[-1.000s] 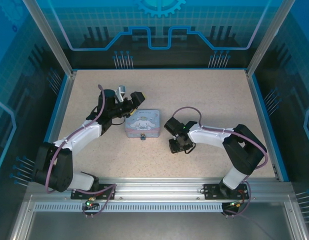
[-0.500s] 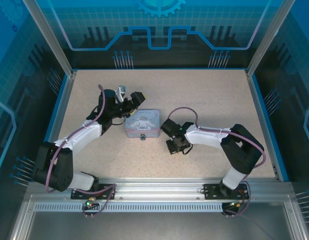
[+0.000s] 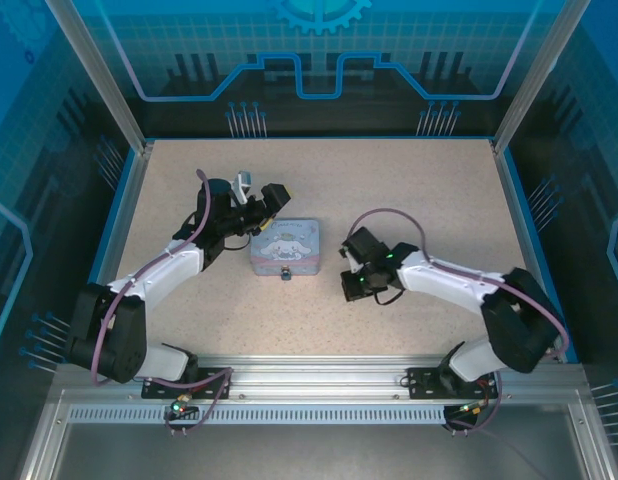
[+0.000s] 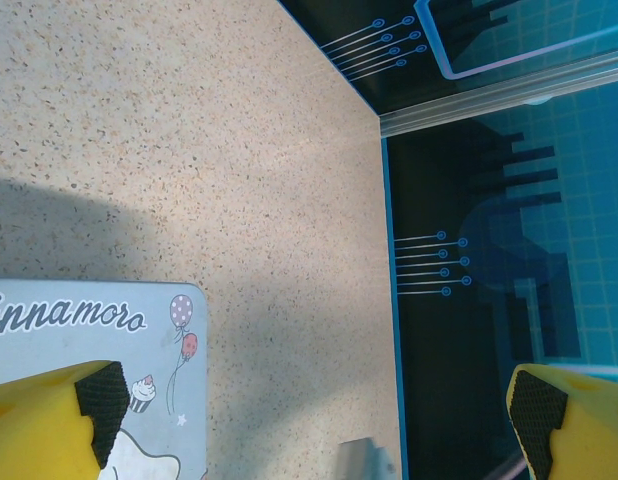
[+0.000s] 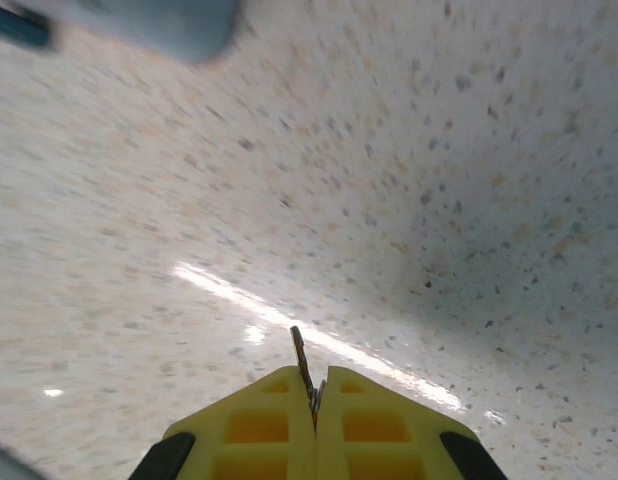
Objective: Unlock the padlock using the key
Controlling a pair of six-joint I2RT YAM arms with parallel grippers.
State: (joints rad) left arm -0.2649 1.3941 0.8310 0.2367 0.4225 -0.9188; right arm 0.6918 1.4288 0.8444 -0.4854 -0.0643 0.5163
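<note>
The tiny dark padlock (image 3: 285,273) hangs at the near edge of a pastel tin (image 3: 286,247) in the middle of the table. To the right of the tin, low over the tabletop, my right gripper (image 3: 352,287) is shut on the key. In the right wrist view the thin grey key (image 5: 302,358) sticks up from between the closed yellow fingertips of that gripper (image 5: 317,386). My left gripper (image 3: 263,212) hovers over the tin's back left corner. It stands wide open (image 4: 319,400), one pad (image 4: 101,393) above the tin lid (image 4: 99,325) and nothing between the fingers.
Blue-edged walls (image 3: 509,190) ring the speckled table (image 3: 419,190). In the left wrist view the table edge (image 4: 387,250) runs close beside the open fingers, with a small grey metal piece (image 4: 367,460) beside it. The blurred tin corner (image 5: 159,25) sits ahead of the right gripper.
The right arm's elbow has swung out to the right while its gripper stayed low, just right of the tin. The left arm has not moved.
</note>
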